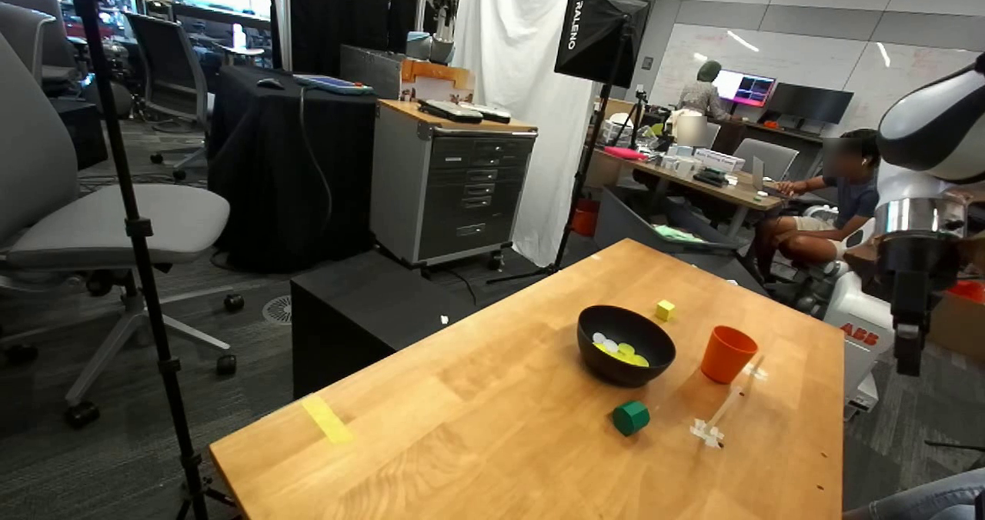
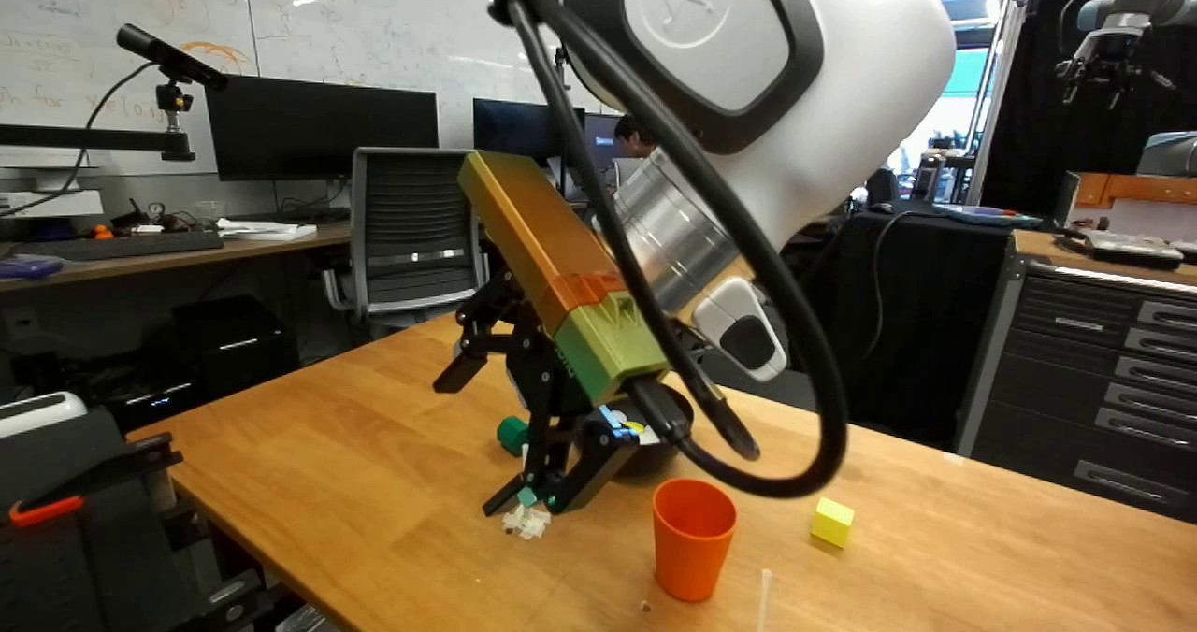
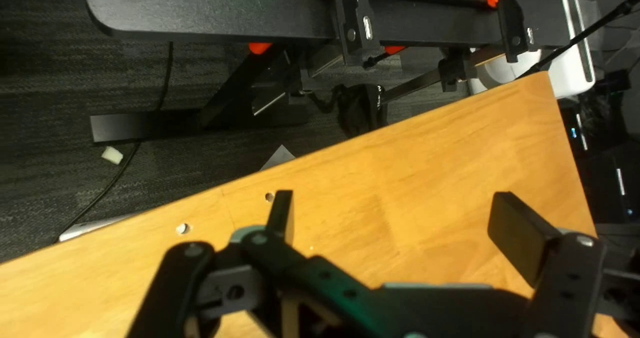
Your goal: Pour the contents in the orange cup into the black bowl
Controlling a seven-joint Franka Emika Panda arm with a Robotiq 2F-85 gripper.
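The orange cup (image 1: 727, 355) stands upright on the wooden table; it also shows in an exterior view (image 2: 692, 543), where no pieces show inside. The black bowl (image 1: 635, 329) stands near it, partly hidden behind my gripper in an exterior view (image 2: 647, 462). The contents, small pale yellow and whitish pieces (image 1: 622, 352), lie in the bowl. My gripper (image 2: 479, 436) is raised and tilted, apart from cup and bowl. In the wrist view its fingers (image 3: 392, 218) are wide apart with nothing between them. Cup and bowl are out of the wrist view.
A green block (image 1: 631, 418) lies near the bowl, and a yellow cube (image 1: 666, 310) lies on the bowl's far side. Taped thin sticks (image 1: 723, 411) lie beside the cup. The table edge (image 3: 350, 140) crosses the wrist view, with a black stand (image 3: 225, 13) beyond it.
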